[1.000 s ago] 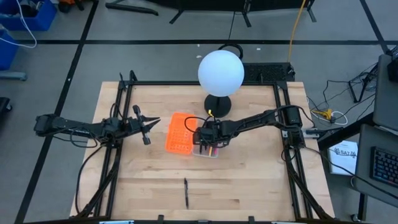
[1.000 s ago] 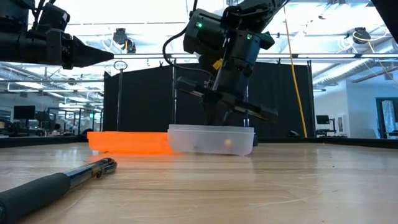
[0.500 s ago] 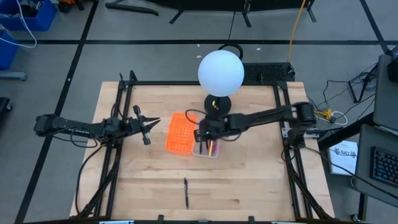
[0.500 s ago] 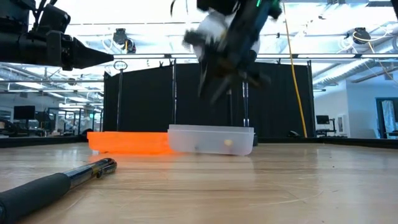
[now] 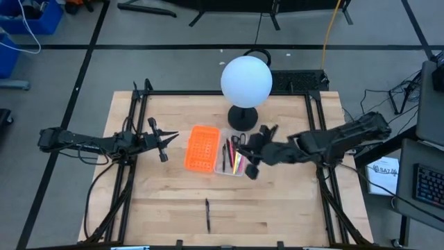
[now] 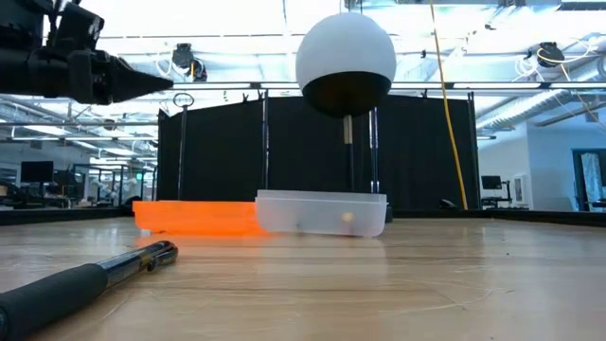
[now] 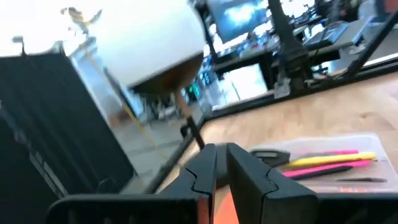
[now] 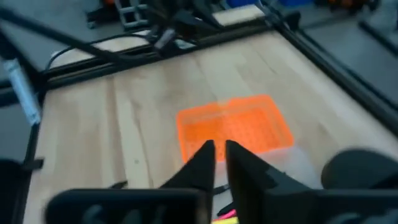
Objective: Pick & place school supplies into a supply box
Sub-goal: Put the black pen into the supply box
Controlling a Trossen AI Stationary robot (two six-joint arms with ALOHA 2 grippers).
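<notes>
Both grippers are empty now: the right gripper, fingers nearly together, has pulled back to frame right of the shallow clear plastic supply box, leaving pens, pencils and scissors inside. One black pen remains on the wooden table, low centre. Left gripper waits narrow, unmoved.

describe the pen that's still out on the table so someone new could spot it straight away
Start at the white globe lamp at the table's far edge, then come past the orange perforated tray and the clear box toward the near edge. There a black pen lies alone on bare wood, the only supply outside the box.
</notes>
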